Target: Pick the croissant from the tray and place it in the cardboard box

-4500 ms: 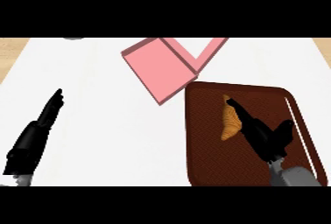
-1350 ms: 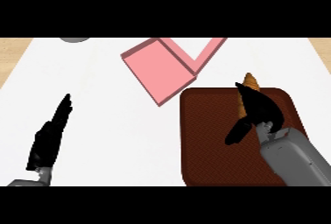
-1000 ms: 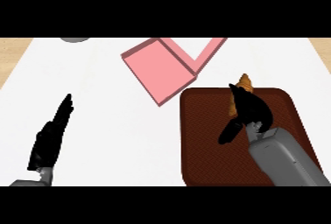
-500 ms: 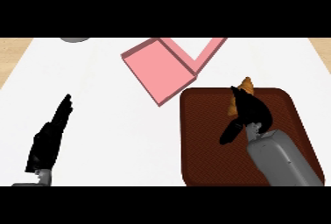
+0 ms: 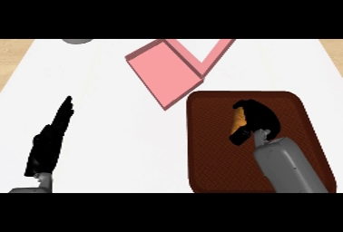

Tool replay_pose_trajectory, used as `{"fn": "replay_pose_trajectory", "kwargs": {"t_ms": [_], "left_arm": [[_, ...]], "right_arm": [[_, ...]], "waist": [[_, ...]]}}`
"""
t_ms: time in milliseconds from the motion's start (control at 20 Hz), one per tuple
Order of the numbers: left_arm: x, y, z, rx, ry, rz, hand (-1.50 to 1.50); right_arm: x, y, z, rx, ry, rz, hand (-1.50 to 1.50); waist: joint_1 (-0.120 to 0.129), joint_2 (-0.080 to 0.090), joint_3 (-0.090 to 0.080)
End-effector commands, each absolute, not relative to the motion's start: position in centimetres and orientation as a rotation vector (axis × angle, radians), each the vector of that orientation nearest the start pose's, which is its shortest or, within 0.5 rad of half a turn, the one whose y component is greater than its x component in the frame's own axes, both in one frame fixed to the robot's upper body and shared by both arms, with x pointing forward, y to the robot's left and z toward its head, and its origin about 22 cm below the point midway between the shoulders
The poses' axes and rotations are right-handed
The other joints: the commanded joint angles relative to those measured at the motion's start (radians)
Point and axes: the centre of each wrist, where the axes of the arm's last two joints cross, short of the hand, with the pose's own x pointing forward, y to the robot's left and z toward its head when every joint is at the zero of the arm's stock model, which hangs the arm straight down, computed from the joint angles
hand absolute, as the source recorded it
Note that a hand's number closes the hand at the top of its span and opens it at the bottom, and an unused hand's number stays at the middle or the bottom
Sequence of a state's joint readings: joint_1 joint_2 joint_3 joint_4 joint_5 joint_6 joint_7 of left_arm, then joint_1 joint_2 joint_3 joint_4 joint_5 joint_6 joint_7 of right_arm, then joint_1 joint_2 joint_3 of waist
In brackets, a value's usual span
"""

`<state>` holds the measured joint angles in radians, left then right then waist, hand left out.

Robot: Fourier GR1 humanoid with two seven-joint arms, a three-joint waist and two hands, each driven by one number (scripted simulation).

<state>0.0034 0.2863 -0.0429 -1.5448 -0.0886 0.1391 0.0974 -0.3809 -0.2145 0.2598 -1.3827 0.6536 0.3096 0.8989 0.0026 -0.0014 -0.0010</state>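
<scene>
White counter (image 5: 120,136) fills most of the view, with a strip of light wood showing at the far left and far right corners. Part of a grey round object (image 5: 78,41) sits at the far edge, cut off by the frame.

Pink cardboard box (image 5: 173,72) lies open near the centre rear, one flap spread toward the right, its nearest corner close to the rear left corner of the tray. Dark brown tray (image 5: 308,136) occupies the right side of the counter, rounded corners, textured floor.

Right hand (image 5: 258,120) is over the tray, fingers curled round the croissant (image 5: 237,123). Only an orange sliver of the croissant shows at the left side of the hand; its long axis runs roughly front to back, upper end pointing toward the rear of the counter. Whether it touches the tray floor cannot be determined.

Left hand (image 5: 50,140) rests at the left of the counter, fingers straight and extended toward the rear, holding nothing.
</scene>
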Motion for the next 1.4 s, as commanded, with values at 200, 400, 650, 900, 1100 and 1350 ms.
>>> {"fn": "replay_pose_trajectory", "kwargs": {"t_ms": [200, 400, 650, 900, 1100, 1350], "left_arm": [[24.5, 27.8, 2.4, 0.383, -1.458, -0.193, 0.0], [21.9, 29.2, 1.0, 0.357, -1.439, -0.2, 0.0], [25.1, 29.2, 2.1, 0.375, -1.452, -0.196, 0.0], [23.5, 29.0, 1.5, 0.37, -1.443, -0.208, 0.0], [25.3, 28.8, 1.0, 0.377, -1.438, -0.193, 0.0], [24.4, 28.1, 1.7, 0.381, -1.448, -0.205, 0.0]], "right_arm": [[32.0, -18.7, 4.9, -0.997, -0.791, 0.949, 1.5], [31.8, -18.3, 4.3, -1.028, -0.844, 0.946, 1.5], [34.0, -20.6, 5.3, -1.05, -0.963, 1.042, 1.5], [37.2, -25.3, 6.7, -1.05, -1.076, 1.119, 1.5], [38.6, -27.3, 9.7, -1.148, -1.134, 1.091, 1.5], [38.7, -24.4, 13.1, -1.015, -1.367, 0.997, 1.5]], "waist": [[0.002, 0.001, 0.001], [0.004, 0.0, 0.001], [0.003, 0.004, 0.001], [0.012, 0.004, 0.002], [0.002, 0.003, 0.001], [0.002, 0.0, 0.001]]}}
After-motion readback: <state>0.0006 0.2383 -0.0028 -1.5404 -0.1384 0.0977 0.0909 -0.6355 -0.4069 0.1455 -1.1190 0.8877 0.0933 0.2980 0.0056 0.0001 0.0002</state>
